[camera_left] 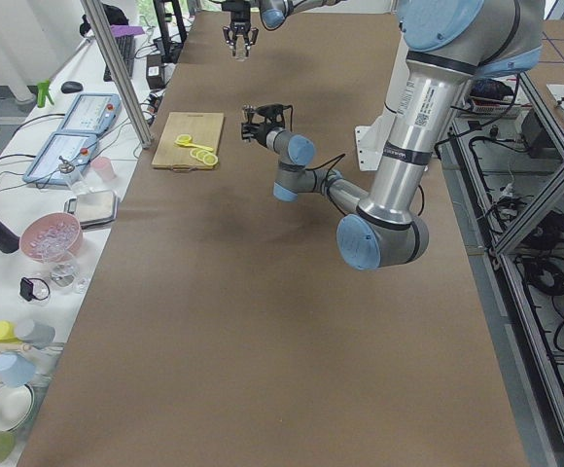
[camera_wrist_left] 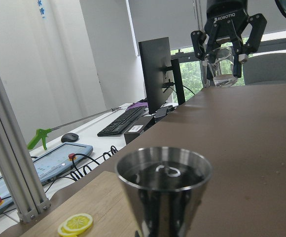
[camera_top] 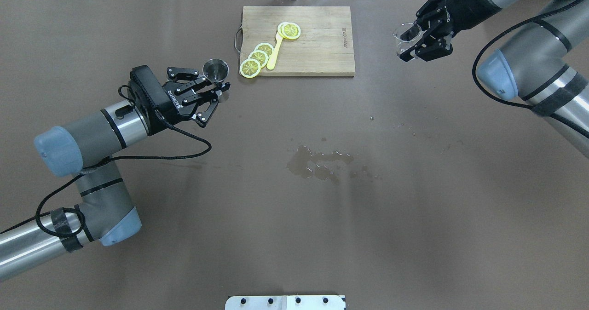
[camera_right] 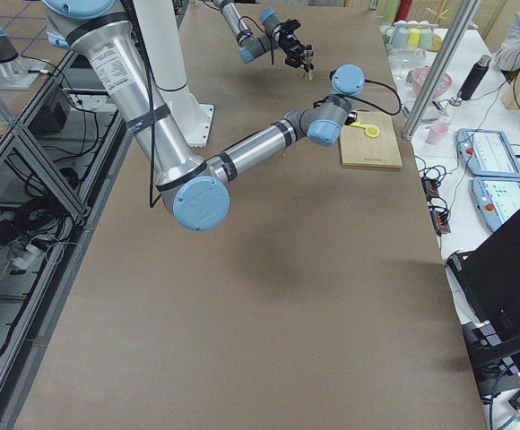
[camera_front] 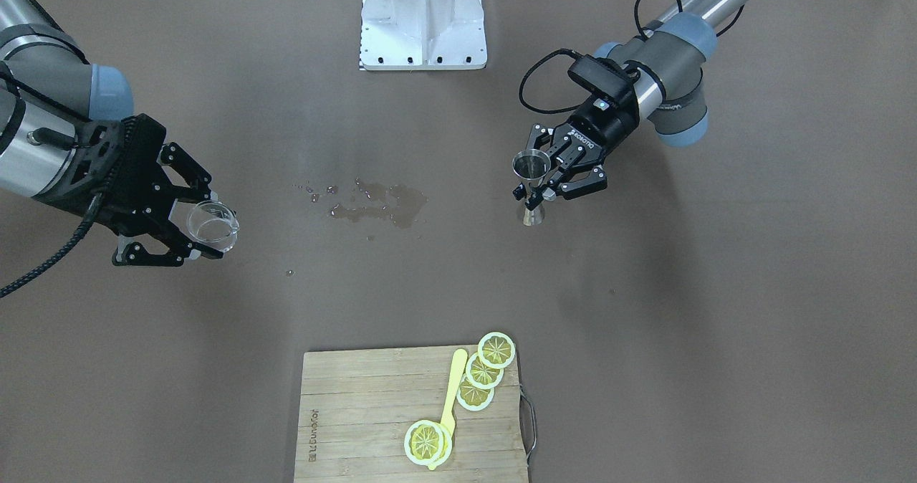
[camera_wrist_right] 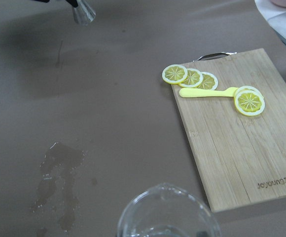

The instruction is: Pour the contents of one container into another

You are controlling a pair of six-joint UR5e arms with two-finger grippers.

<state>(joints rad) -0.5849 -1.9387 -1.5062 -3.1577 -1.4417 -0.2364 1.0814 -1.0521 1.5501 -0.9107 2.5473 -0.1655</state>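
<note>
1. Overhead exterior view puts the left gripper [camera_top: 220, 89] at centre left, pinched onto the narrow waist of a steel jigger [camera_top: 216, 70]. That hold leaves the upper rim free and keeps the cup upright, mouth up. The left wrist view seems to show dark liquid inside, so holding it level makes sense.
2. At the upper right of the same view, the right gripper [camera_top: 415, 41] is clamped across the wall of a glass beaker [camera_top: 404, 34]. The beaker is level and raised off the table, with its spout clear of the gripper. A little clear liquid appears to sit in its bottom.
3. The two vessels are well apart, at opposite sides of the frame, and neither is tipped. I judge that the pour is over and the arms are drawing apart.
4. The brown table [camera_top: 294, 245] carries a puddle [camera_top: 317, 163] with stray droplets at mid-frame, between the arms. Any pour over that spot would call for close mouths and a slow tilt.
5. At top centre a wooden cutting board [camera_top: 322, 52] bears lemon slices [camera_top: 257, 58] and a yellow spoon [camera_top: 274, 54], clear of both arms. A white mount plate [camera_top: 285, 302] sits at the bottom edge.
6. In the room, a side bench [camera_left: 29, 195] with bowls and control boxes runs down the left of the exterior left view. A monitor [camera_wrist_left: 155, 74] and keyboard [camera_wrist_left: 121, 121] stand by the windows.
</note>
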